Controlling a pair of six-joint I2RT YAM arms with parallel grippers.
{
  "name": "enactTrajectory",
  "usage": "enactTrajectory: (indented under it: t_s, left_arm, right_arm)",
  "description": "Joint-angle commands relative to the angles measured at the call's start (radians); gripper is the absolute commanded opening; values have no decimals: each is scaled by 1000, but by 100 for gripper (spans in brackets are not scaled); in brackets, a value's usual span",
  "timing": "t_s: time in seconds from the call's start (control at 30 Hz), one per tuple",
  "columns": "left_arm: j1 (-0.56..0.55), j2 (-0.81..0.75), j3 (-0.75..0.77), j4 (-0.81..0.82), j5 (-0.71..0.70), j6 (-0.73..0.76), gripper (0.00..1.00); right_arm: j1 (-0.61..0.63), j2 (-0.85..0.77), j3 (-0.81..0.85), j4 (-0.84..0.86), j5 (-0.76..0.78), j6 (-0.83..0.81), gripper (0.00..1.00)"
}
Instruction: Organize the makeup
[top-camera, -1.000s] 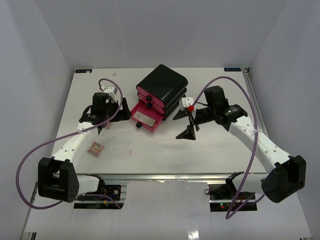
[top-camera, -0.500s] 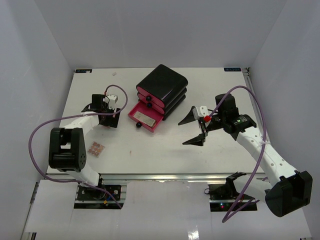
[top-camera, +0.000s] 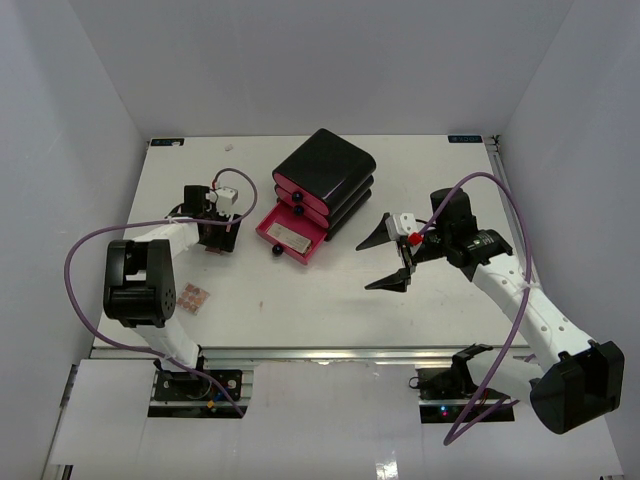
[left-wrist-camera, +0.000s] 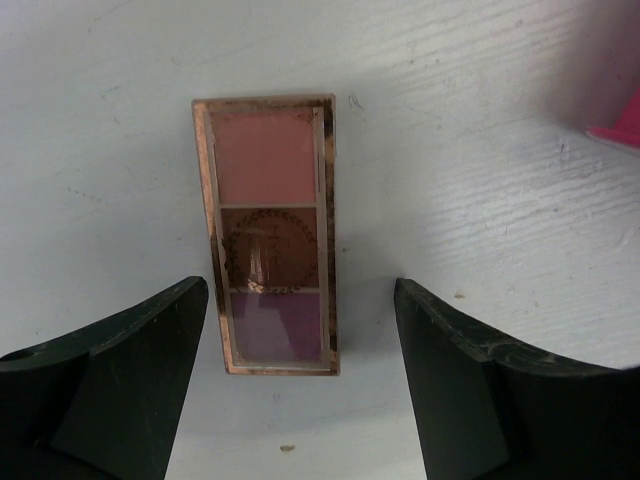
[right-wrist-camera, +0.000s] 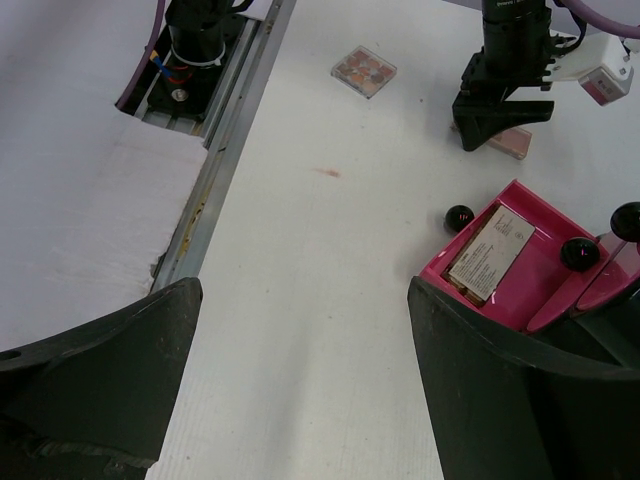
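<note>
White tabletop is being viewed from above between pale walls, with both arm bases sitting at the lower edge of the frame. Nearest, at lower left, a small square palette of brownish pans is lying flat on the table, just beside the left arm's black elbow.

Right of centre, the right gripper is being held over bare table. Its 2 black fingers are spread wide with nothing between them, and its wrist view is showing the same wide gap.

Farther back on the left, the left gripper is being pointed down over a long 3-pan palette of pink, brown and purple. In the left wrist view the 2 fingers are being held apart on either side of the purple end. Bare table is showing beside the right finger, while the left finger is sitting close against the palette's edge; contact cannot be told. The palette is not being clamped.

Just right of that, the lowest pink drawer is standing pulled open, with a flat beige rectangular palette lying inside it. At upper centre, the black box is carrying 2 more pink drawers.
</note>
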Motion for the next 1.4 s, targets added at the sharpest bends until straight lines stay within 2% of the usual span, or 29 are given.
enactTrajectory:
  t_s: [0.0, 0.3, 0.4, 0.6, 0.83, 1.0, 1.2, 1.37]
  left_arm:
    - [8, 16, 18, 11, 28, -5, 85]
    - [8, 32, 22, 9, 2, -83, 81]
    - [8, 86, 58, -42, -3, -172, 69]
    - [8, 128, 98, -80, -25, -274, 30]
    - [8, -10, 64, -72, 8, -356, 9]
    - [8, -185, 8, -35, 69, -522, 0]
    - [8, -348, -61, -17, 189, -808, 0]
    - [5, -392, -116, 30, 335, -1066, 0]
  right_arm:
    - [-9, 3, -6, 22, -33, -19, 90]
    - [-12, 12, -11, 22, -32, -22, 90]
    - [-14, 9, -11, 22, -36, -22, 90]
    - [-20, 0, -14, 22, -47, -21, 90]
    - [-23, -4, -14, 22, -53, -19, 90]
    - [-27, -5, -17, 22, -55, -19, 90]
    - [-32, -5, -18, 22, -62, -19, 90]
    - [-35, -2, -20, 23, -64, -18, 90]
